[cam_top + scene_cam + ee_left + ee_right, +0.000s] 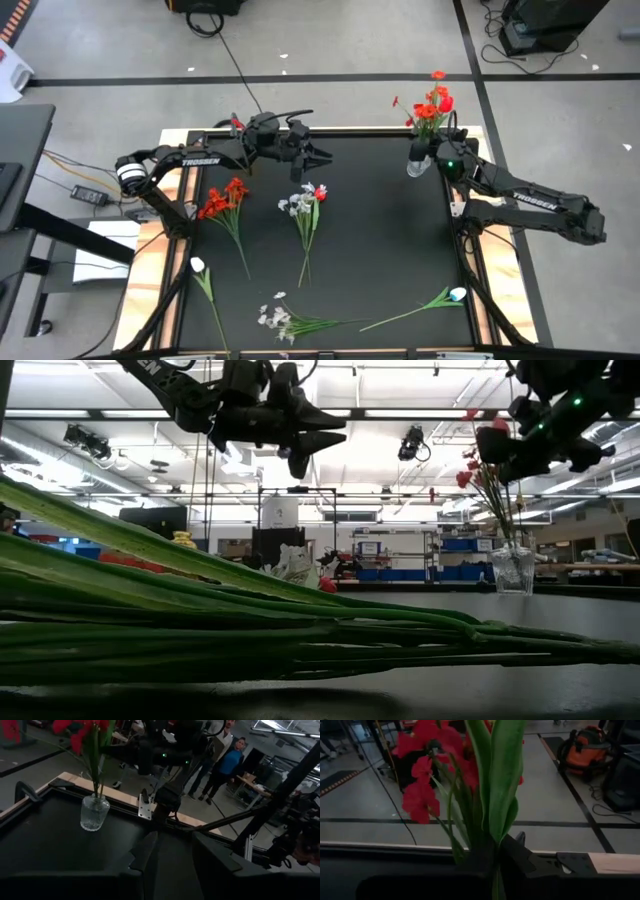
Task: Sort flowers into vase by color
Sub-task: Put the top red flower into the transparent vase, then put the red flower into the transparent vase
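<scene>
While your right tool pinches red flowers in the vase, your left tool hangs half open, empty. White flowers lie on the bench.

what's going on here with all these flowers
A two-armed robot is sorting artificial flowers into a glass vase at the table's far right corner. The right gripper is at the vase, among the red flowers standing in it. The left gripper hangs empty above the far edge. A red bunch, a mixed sprig and white stems lie on the mat.
</scene>
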